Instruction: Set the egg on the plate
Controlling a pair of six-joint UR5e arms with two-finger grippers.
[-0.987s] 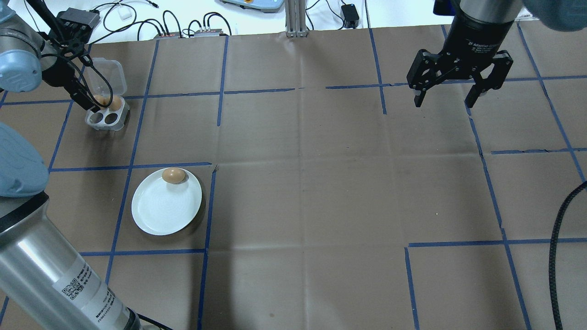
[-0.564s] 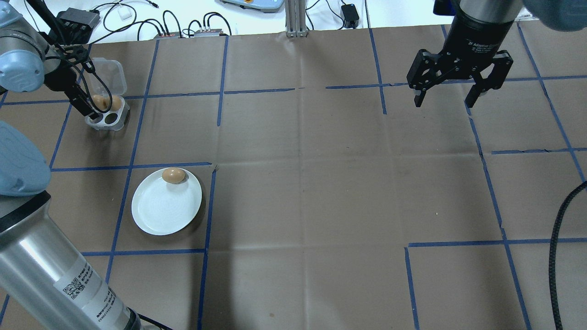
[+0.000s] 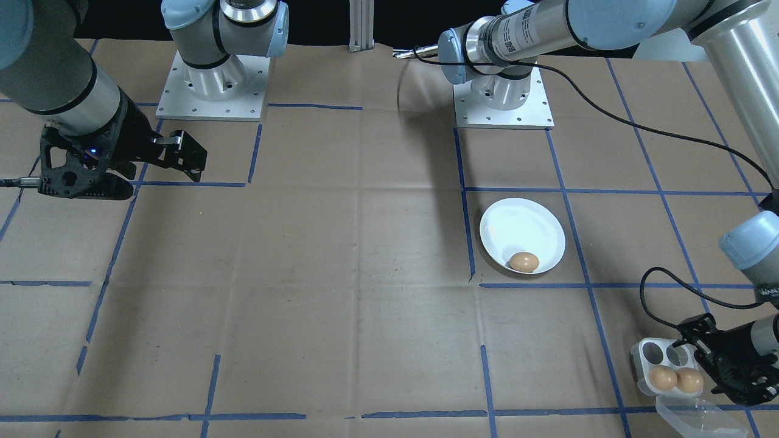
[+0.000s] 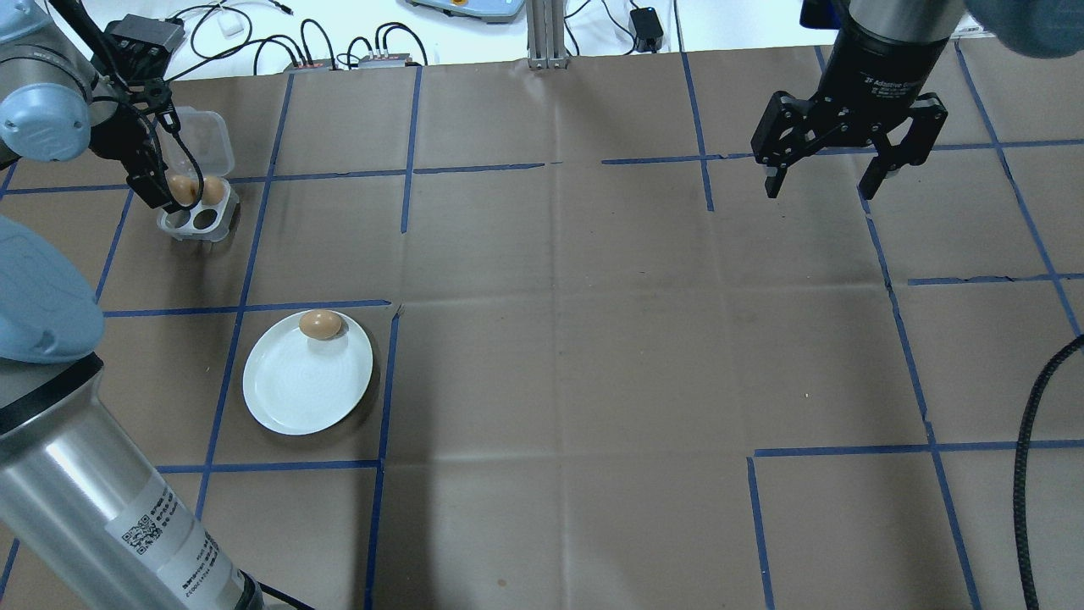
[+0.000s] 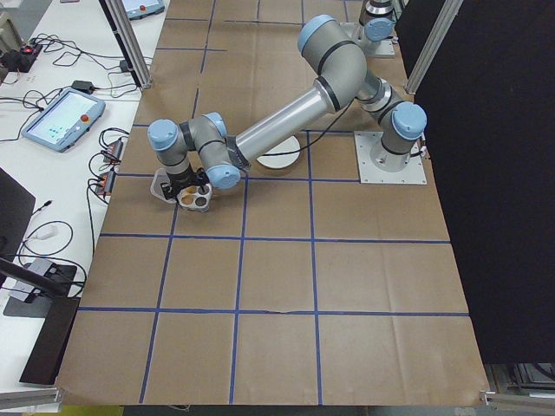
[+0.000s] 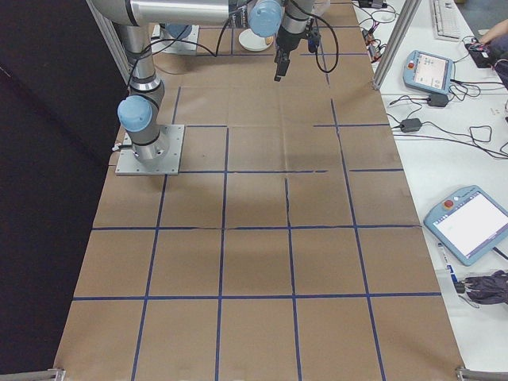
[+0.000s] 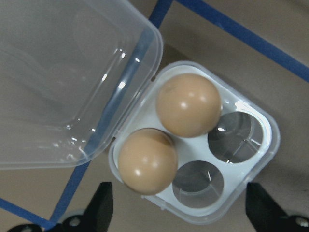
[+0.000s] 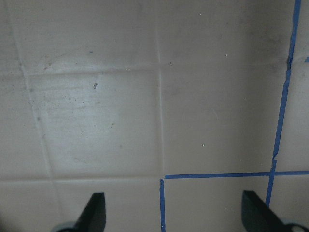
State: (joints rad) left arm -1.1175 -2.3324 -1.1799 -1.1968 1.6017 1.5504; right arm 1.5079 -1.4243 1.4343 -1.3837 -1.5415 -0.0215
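Eggs (image 7: 188, 104) sit directly beneath my left end effector (image 7: 178, 212), which has turned slightly over the tray (image 7: 263, 145) since a second ago, wide open, empty. One egg (image 4: 320, 324) already rests on the plate (image 4: 296, 394); I judge another pick is next.

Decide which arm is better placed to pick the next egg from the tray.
Left: its left gripper hangs open right above the egg tray, while the right gripper is far across the table.
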